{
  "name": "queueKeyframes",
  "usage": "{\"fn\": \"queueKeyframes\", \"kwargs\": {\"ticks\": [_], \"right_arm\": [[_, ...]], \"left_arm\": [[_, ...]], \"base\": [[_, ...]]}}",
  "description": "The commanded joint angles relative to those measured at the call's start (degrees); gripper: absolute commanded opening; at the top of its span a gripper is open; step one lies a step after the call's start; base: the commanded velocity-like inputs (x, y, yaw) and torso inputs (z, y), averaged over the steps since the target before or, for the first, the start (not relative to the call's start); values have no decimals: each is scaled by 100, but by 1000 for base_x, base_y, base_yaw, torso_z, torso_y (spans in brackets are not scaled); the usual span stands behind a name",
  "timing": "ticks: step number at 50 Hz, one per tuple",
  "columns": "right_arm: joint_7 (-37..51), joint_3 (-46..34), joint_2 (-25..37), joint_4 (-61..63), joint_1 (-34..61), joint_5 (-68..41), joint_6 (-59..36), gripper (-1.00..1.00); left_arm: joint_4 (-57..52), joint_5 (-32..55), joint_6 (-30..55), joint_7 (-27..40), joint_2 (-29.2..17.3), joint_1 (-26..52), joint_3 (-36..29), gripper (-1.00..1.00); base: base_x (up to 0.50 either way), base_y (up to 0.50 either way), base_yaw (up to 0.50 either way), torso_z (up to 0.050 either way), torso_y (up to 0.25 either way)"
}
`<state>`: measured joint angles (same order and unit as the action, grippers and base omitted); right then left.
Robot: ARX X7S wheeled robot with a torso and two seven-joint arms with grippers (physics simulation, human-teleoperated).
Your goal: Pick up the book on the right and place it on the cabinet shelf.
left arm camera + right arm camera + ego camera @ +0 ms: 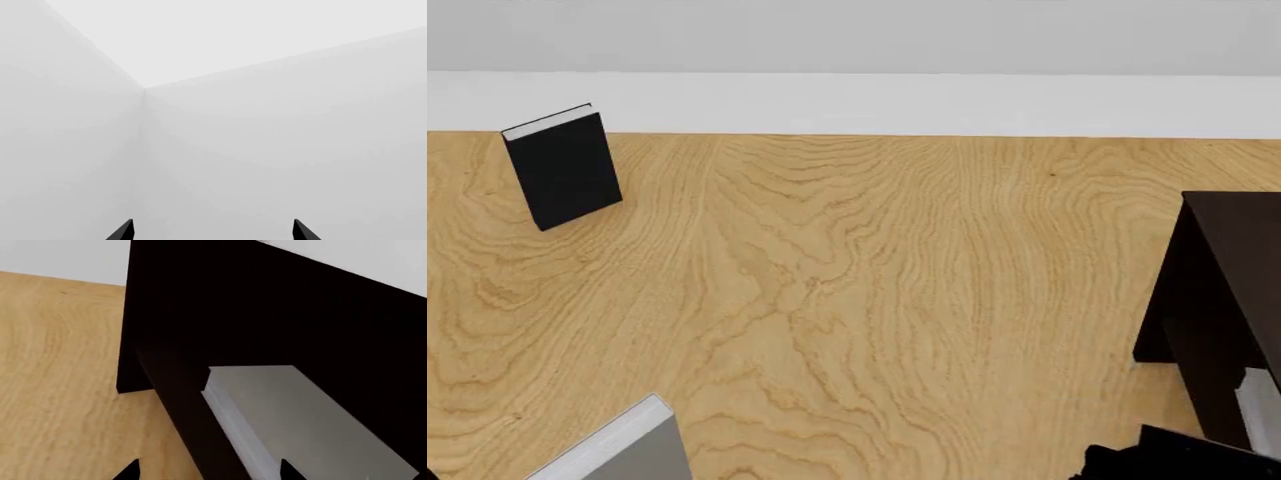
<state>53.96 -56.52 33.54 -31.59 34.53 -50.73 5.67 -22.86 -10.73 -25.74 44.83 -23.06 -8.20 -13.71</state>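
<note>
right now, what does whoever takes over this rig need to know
Left claw: open, empty, facing a bare wall corner.
Right claw: open, holding nothing, just in front of the cabinet.
The grey book lies inside the cabinet on its shelf, free of the claw.
A black book and another grey book are on the table.
Done: book placed. Left: pull the right arm back.

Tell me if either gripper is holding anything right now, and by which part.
Nothing is held. The left gripper is open, facing bare white walls. The right gripper is open too, its tips apart and clear of the book, which lies in the cabinet.
</note>
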Motion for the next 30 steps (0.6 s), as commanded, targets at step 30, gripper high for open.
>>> {"fn": "queueKeyframes", "kwargs": {"ticks": [30], "right_arm": [[-531, -372, -104, 1084, 218, 985, -325, 100]], "left_arm": [[-40, 7, -67, 119, -48, -62, 28, 100]], "base": [[-6, 4, -1, 2, 8]]}}
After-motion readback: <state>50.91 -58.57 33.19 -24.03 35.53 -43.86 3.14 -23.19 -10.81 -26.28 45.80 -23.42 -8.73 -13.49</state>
